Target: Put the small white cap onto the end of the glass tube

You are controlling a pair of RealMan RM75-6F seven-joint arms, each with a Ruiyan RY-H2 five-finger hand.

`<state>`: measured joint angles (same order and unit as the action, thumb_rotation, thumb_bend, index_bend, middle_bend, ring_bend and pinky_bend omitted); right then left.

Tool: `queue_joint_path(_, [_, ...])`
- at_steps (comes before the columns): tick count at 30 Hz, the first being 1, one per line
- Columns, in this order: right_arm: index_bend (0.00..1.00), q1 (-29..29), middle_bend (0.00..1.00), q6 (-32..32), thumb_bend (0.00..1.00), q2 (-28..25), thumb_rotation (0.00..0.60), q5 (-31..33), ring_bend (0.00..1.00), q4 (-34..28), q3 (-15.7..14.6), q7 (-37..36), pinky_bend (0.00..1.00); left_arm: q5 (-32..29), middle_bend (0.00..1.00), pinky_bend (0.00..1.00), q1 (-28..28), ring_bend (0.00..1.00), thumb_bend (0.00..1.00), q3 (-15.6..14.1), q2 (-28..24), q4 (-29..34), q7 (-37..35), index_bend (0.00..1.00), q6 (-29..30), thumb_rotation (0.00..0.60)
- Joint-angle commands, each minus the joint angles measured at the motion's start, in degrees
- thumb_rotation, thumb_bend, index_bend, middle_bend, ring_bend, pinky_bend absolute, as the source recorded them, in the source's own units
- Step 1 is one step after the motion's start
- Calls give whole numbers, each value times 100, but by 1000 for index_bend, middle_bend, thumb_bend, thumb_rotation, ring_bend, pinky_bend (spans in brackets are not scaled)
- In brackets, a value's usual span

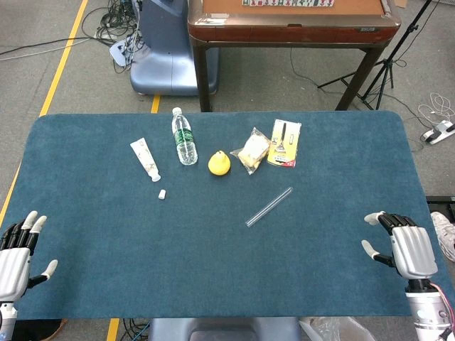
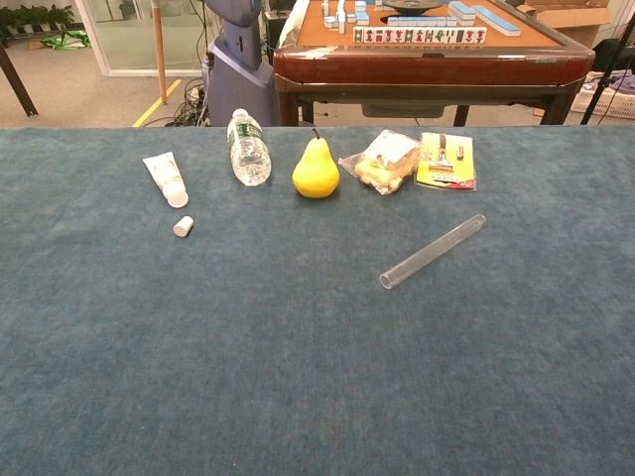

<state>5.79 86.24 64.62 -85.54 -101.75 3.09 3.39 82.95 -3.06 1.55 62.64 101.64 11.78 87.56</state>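
A: Found the small white cap [image 2: 183,226] lying alone on the blue table [image 1: 213,270], just in front of the white tube of cream [image 2: 166,178]. Well apart from the glass tube [image 2: 433,252].

B: Saw the glass tube lying slantwise right of centre, open end toward the near edge. Touched by nothing.

A: Hands?

B: Left hand [image 1: 18,252] at the near left edge, fingers spread, holding nothing. Right hand [image 1: 402,245] at the near right edge, fingers half curled and empty.

A: Behind, in a row: water bottle [image 2: 248,149] on its side, yellow pear [image 2: 316,171] upright, snack bag [image 2: 382,161], yellow card pack [image 2: 446,161].
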Motion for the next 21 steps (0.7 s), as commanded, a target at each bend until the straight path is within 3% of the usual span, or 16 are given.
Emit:
queue_joint_path(1, [398, 7, 436, -19, 238, 7, 600, -11, 379, 4, 12, -19, 399, 10, 0, 44, -16, 42, 225, 2, 5, -30, -34, 0, -39, 600])
queue_joint_path(7, [398, 70, 436, -90, 239, -57, 600, -64, 379, -54, 70, -81, 399, 205, 7, 74, -113, 78, 226, -12, -74, -199, -184, 22, -155, 600])
queue_joint_path(13, [398, 184, 436, -113, 243, -93, 600, -37, 380, -152, 243, 89, 399, 399, 110, 169, -408, 181, 226, 72, -236, -487, -727, 84, -483, 600])
queue_joint_path(17, [398, 242, 436, -79, 243, -105, 600, -44, 381, -232, 347, 258, 399, 543, 254, 450, -706, 318, 226, 149, -355, -642, -1013, 120, -794, 600])
queue_joint_path(21, [398, 360, 436, -262, 243, -233, 600, 54, 385, -394, 420, 473, 399, 619, 417, 654, -1114, 440, 226, 219, -403, -771, -1754, 258, -1317, 600])
